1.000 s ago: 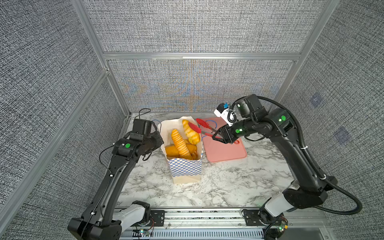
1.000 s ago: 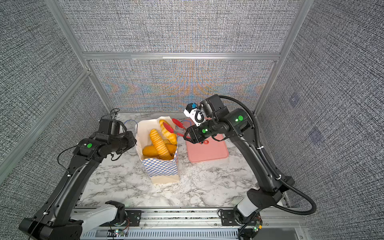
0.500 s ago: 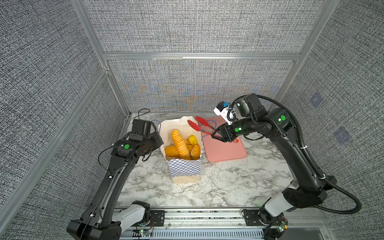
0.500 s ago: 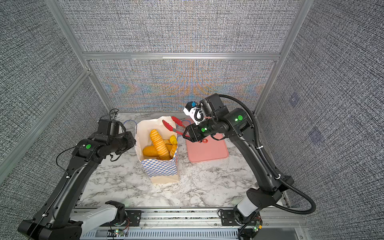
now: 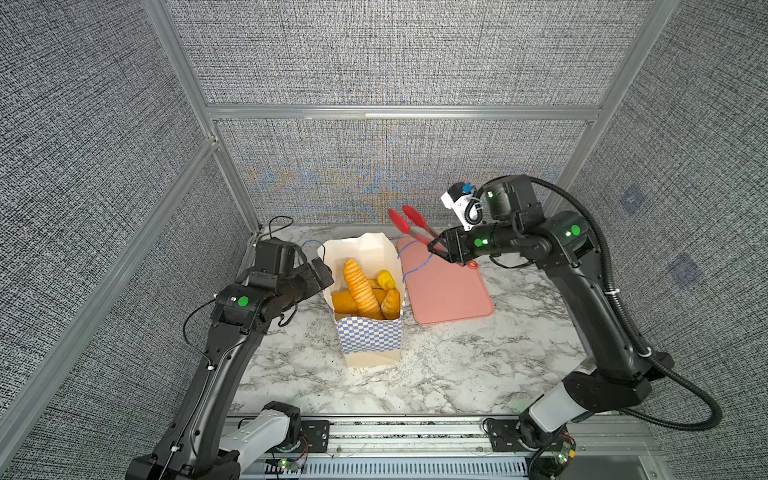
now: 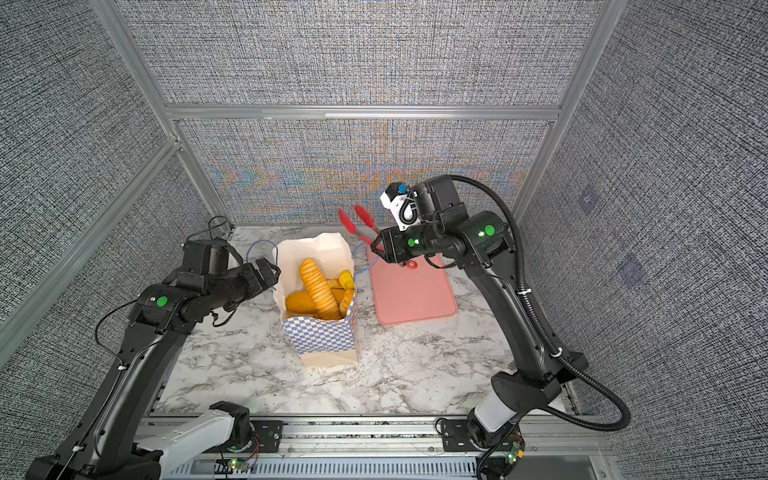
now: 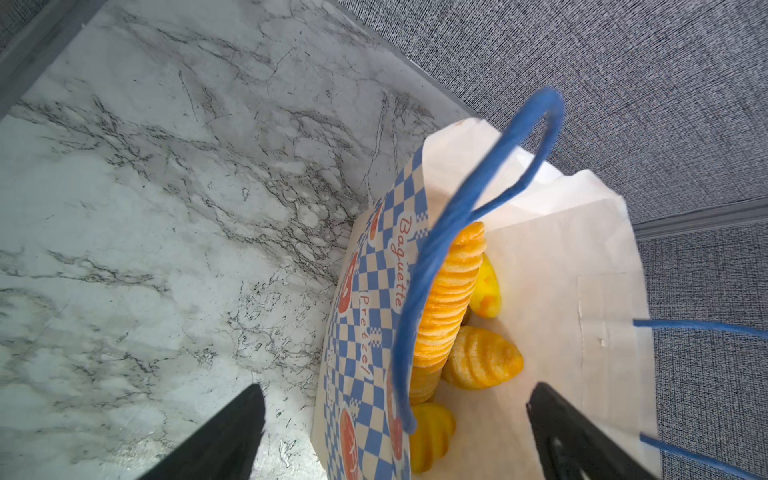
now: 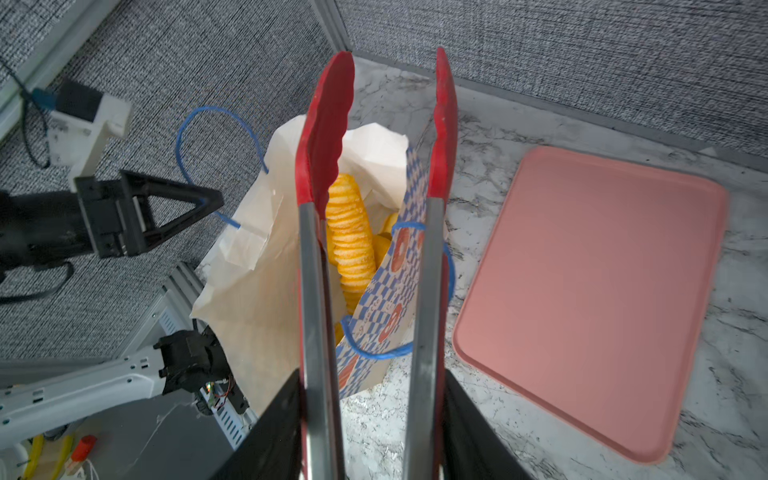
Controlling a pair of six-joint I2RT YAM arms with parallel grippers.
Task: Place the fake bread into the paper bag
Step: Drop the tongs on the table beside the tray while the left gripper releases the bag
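Note:
The paper bag (image 5: pixel 370 340) (image 6: pixel 324 340) stands upright mid-table with its mouth open. Inside lies the fake bread: a ridged baguette (image 5: pixel 359 289) (image 6: pixel 318 289) (image 7: pixel 449 299) (image 8: pixel 349 232) leaning among smaller loaves and rolls (image 7: pixel 482 361). My left gripper (image 5: pixel 322 272) (image 7: pixel 397 390) is open at the bag's left rim. The bag's checkered wall (image 7: pixel 370 291) and a blue cord handle (image 7: pixel 432 266) lie between its spread fingers. My right gripper (image 5: pixel 440 247) (image 8: pixel 370 386) is shut on the red tongs (image 5: pixel 409 224) (image 6: pixel 359 224) (image 8: pixel 324 166). The tongs' tips are apart and empty, raised behind the bag's right side.
A flat pink tray (image 5: pixel 449 295) (image 6: pixel 411 295) (image 8: pixel 582 291) with nothing on it lies right of the bag, close beside it. The marble tabletop (image 5: pixel 457 365) is fenced by grey panel walls at the back and sides, with a metal rail along the front.
The bread that the tongs held over the bag has dropped inside. The tongs have drawn up and back to the right. My left gripper has opened, letting go of the bag's rim.

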